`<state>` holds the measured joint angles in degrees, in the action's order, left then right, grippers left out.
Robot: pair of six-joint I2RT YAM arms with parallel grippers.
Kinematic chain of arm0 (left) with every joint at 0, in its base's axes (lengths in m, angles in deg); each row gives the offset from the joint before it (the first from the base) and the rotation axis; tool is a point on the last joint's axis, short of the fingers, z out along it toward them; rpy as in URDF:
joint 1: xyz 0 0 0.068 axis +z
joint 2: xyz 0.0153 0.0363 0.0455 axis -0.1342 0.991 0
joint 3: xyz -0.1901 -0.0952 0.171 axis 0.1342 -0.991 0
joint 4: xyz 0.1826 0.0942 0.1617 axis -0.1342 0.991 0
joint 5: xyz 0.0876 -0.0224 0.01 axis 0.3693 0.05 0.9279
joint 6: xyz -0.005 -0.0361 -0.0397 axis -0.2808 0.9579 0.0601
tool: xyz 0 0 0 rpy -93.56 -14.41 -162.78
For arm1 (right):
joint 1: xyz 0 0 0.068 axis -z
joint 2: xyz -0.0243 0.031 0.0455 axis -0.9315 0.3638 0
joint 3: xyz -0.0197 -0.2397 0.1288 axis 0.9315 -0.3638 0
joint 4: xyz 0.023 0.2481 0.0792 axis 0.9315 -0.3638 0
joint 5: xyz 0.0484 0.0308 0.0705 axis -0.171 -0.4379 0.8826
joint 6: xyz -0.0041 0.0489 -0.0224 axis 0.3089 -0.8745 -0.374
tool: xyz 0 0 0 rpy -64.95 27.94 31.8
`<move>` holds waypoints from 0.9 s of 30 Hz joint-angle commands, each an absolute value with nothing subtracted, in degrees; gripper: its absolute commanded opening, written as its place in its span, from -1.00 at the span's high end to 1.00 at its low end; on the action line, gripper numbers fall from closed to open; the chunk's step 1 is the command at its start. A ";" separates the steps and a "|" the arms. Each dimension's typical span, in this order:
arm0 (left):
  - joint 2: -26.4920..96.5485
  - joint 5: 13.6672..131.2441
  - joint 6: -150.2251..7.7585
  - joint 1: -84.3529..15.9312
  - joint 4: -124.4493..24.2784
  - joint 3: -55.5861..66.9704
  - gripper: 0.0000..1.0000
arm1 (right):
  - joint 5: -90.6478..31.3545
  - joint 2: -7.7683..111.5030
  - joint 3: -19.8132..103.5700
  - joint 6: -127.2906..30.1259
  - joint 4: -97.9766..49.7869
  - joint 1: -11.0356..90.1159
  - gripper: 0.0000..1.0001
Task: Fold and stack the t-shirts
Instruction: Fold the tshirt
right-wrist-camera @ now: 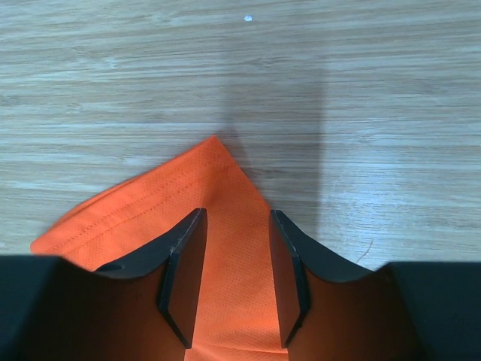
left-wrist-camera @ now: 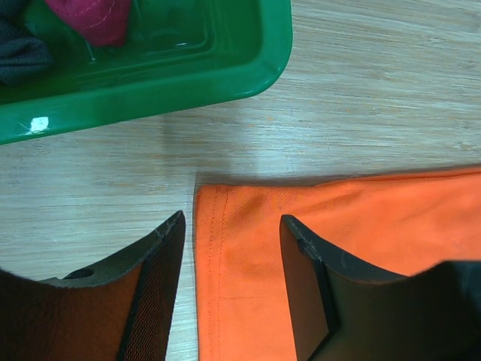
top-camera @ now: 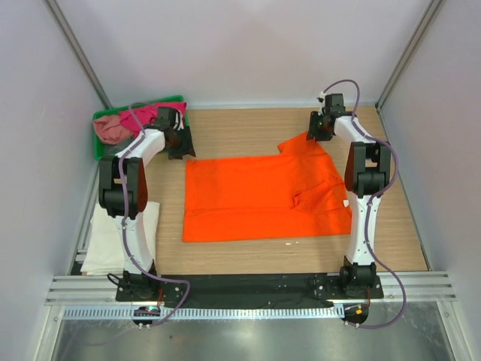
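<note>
Wood table has a white t-shirt at the near left. In the middle the orange t-shirt lies flat, long side left to right, hem to the left. At its far corners the left gripper and right gripper sit with fingers spread around the cloth, probably ready to pinch and fold. Farthest back, more t-shirts lie in the green tray.

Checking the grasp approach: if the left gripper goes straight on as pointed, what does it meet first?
Probably the orange t-shirt: its hemmed corner lies between the open fingers of the left gripper, flat on the table. The green tray is further ahead; depth unclear.
</note>
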<state>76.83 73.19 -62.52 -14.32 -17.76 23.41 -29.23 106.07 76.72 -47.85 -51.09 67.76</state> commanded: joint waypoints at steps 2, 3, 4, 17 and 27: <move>76.26 73.69 -63.04 -13.78 -18.89 24.32 -0.10 | -34.03 106.84 79.70 -46.34 -54.70 67.79 0.07; 76.17 73.69 -63.04 -13.86 -19.06 24.23 -0.10 | -34.30 106.67 80.06 -45.82 -55.05 67.79 0.07; 76.17 74.73 -62.86 -13.86 -18.98 23.97 -0.10 | -34.65 105.62 79.89 -45.64 -54.97 67.79 0.06; 77.57 75.97 -62.33 -13.86 -19.07 24.40 -0.09 | -40.09 103.15 77.42 -42.91 -55.14 66.12 0.03; 76.96 75.00 -61.90 -13.78 -19.24 23.17 -0.08 | -44.58 101.92 79.80 -40.10 -56.63 65.59 -0.15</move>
<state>77.42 75.48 -62.23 -14.30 -17.76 23.39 -41.69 106.14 78.21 -42.52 -55.33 65.62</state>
